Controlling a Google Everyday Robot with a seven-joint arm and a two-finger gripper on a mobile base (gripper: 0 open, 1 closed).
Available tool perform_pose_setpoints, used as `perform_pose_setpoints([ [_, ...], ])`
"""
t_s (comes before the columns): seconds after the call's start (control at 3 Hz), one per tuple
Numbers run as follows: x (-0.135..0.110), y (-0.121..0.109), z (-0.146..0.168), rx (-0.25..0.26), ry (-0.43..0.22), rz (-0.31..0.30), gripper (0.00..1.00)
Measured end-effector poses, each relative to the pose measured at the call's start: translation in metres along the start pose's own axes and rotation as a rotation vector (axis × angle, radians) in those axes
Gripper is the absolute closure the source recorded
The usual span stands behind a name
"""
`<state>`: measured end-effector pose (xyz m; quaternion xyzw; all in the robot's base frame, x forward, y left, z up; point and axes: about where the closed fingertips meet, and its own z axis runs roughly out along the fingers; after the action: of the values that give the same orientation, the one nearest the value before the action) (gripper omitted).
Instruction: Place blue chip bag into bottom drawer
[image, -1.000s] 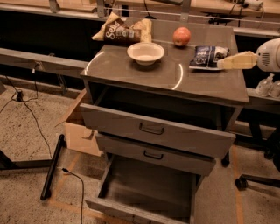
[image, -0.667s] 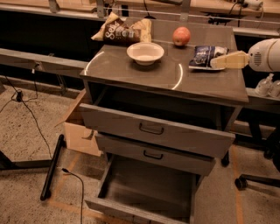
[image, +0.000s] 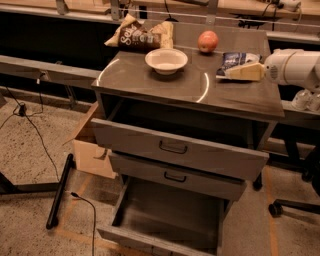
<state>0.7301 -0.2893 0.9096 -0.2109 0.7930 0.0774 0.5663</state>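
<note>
The blue chip bag lies flat on the cabinet top at its right rear. My gripper, cream-coloured on a white arm coming in from the right, is right at the bag's front edge and partly covers it. The bottom drawer is pulled far out at floor level, and what shows of its inside is bare.
A brown chip bag, a white bowl and an apple share the cabinet top. The top drawer stands open, the middle drawer slightly. A cardboard box, a black stand leg and cables lie left.
My gripper has moved left along the cabinet top, from beside the blue chip bag to over its front edge. The bag and the drawers have not moved.
</note>
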Motion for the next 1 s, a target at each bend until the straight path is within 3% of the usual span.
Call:
perform_pose_setpoints([
  [0.67, -0.004, -0.004, 0.055, 0.016, -0.046, -0.028, 0.0],
  [1.0, -0.002, -0.007, 0.071, 0.024, -0.047, -0.03, 0.17],
])
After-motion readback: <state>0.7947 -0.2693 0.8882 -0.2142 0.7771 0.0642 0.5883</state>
